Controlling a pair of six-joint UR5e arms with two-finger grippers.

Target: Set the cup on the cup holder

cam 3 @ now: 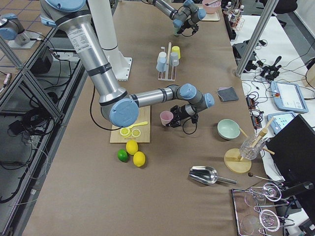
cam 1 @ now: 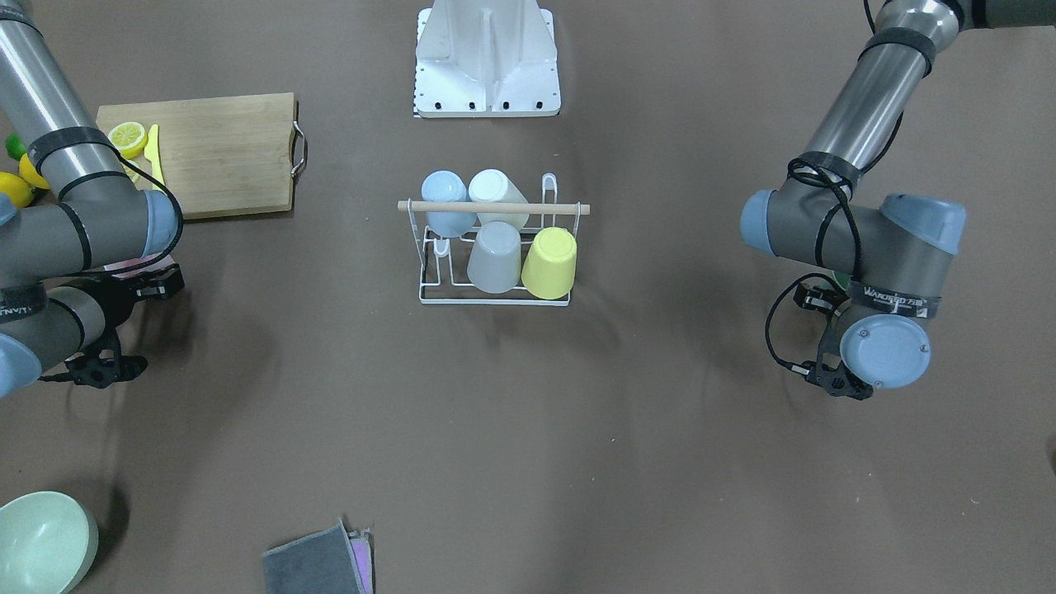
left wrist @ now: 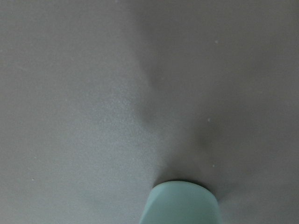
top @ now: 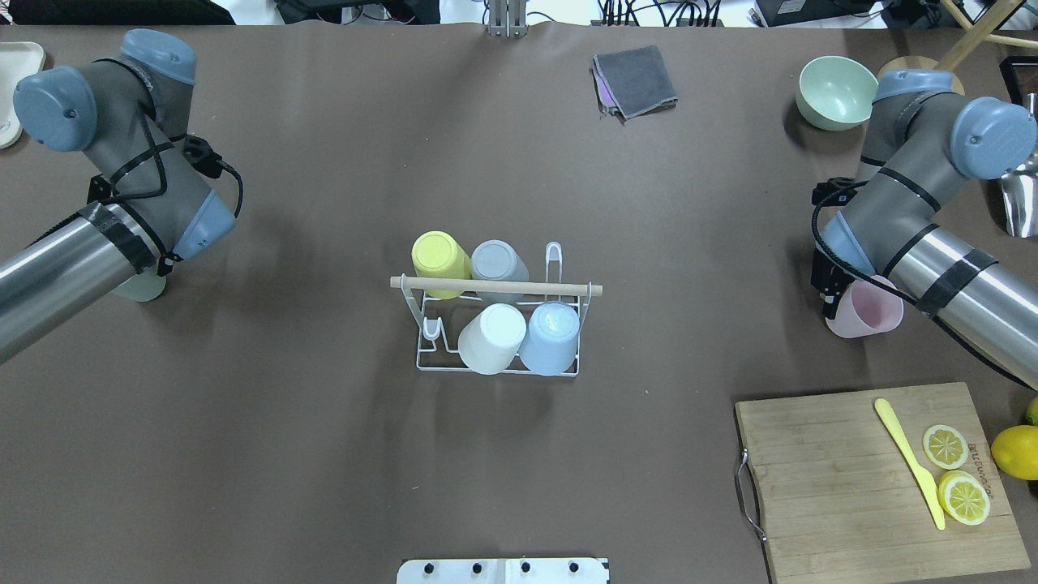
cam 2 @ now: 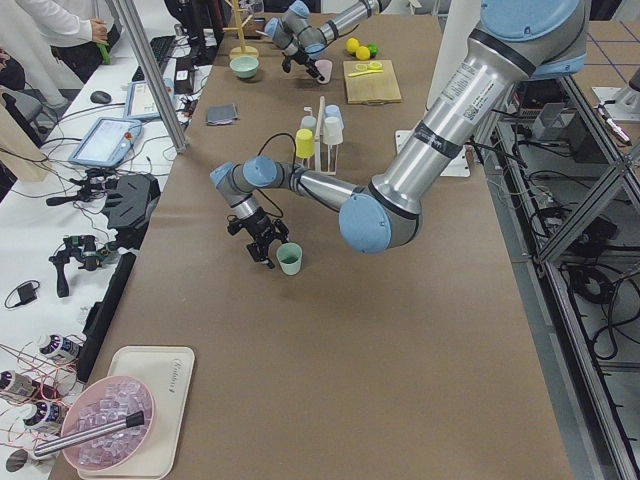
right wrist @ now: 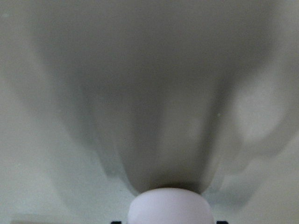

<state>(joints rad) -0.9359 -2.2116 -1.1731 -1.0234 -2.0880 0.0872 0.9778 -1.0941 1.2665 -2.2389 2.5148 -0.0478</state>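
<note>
1. The left gripper (cam 2: 262,243) hangs low over the table, well out on the robot's left of the cup holder (top: 496,285) and just beside a mint-green cup (cam 2: 290,259). Its fingers are open and do not clasp the cup.
2. That cup stands upright, mouth up. In the left wrist view its outer wall shows at the bottom edge.
3. The right gripper (top: 829,285) sits well out on the holder's other side, against a pink cup (top: 872,310) that stands mouth up. It may be holding the cup between its fingers, but I cannot tell.
4. The cup holder stands upright at mid-table, with its wooden rod across the top.
5. Four cups sit upside down on its prongs. A yellow cup (top: 440,258) and a grey cup (top: 499,261) are in the row away from the robot. A white cup (top: 492,337) and a blue cup (top: 551,332) are in the near row.
6. A bare prong (top: 431,328) stands just beside the white cup.
7. A cutting board (top: 835,478) lies to the holder's right and nearer the robot. A grey cloth (top: 636,79) and a green bowl (top: 835,91) lie beyond the holder.
</note>
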